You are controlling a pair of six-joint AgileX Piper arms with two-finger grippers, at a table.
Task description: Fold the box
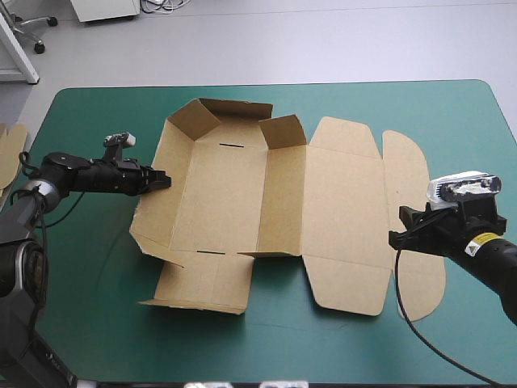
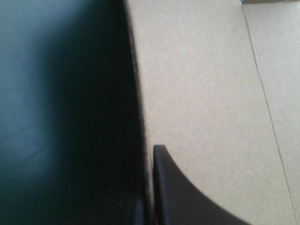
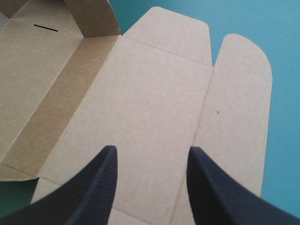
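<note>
The brown box (image 1: 226, 194) lies partly formed in the middle of the table. Its left wall and far flaps are raised, and the lid panels lie flat to the right. My left gripper (image 1: 161, 179) reaches in from the left, shut on the top edge of the left wall. In the left wrist view the left gripper (image 2: 149, 154) has the board's edge (image 2: 140, 93) running out from between its fingers. My right gripper (image 1: 402, 233) hovers open over the lid's right side. In the right wrist view the right gripper (image 3: 152, 152) stands apart above the flat lid panel (image 3: 140, 93).
An edge of more brown board (image 1: 10, 153) shows at the table's left edge. Teal-green cover (image 1: 452, 121) lies bare around the box. The near side flap (image 1: 202, 283) lies flat toward the front edge.
</note>
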